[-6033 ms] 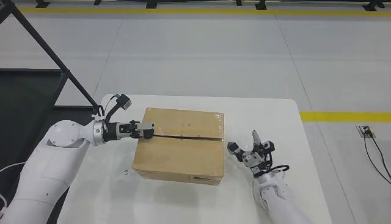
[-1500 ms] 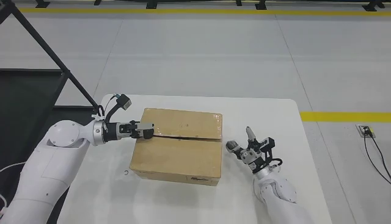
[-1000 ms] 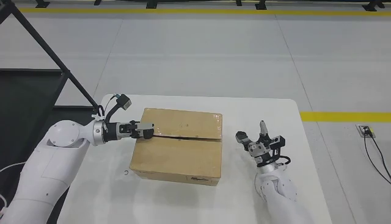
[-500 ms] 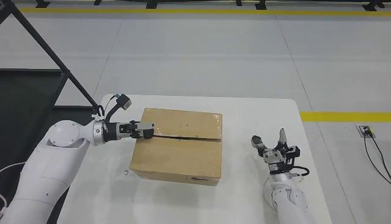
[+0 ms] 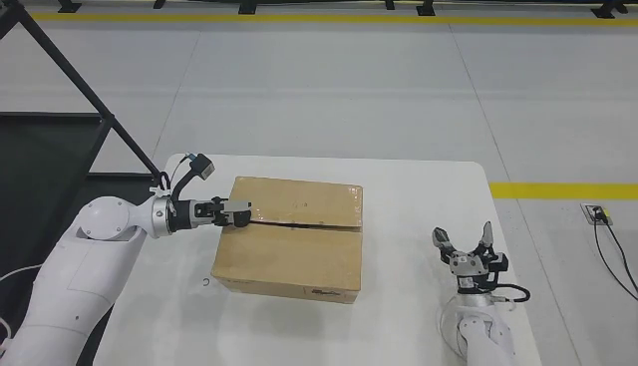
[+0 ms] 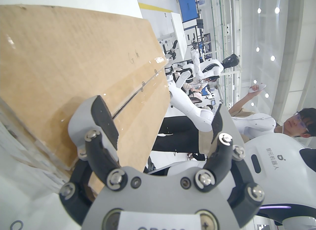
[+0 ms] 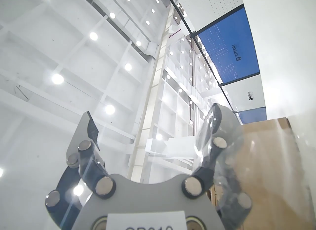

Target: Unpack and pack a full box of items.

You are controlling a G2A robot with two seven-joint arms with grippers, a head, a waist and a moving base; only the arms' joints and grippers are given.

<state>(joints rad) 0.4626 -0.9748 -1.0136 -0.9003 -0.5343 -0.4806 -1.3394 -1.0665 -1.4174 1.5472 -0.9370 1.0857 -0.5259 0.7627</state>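
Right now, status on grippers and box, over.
Left gripper open at the cardboard box seam, its left end. Right gripper open, empty, apart from box. Flaps shut. Small ring on table, not in the way.

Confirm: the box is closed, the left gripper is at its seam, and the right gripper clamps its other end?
Not quite. The right gripper is open and clear of the box, as the top view shows. The box is closed, with the left gripper at its seam.
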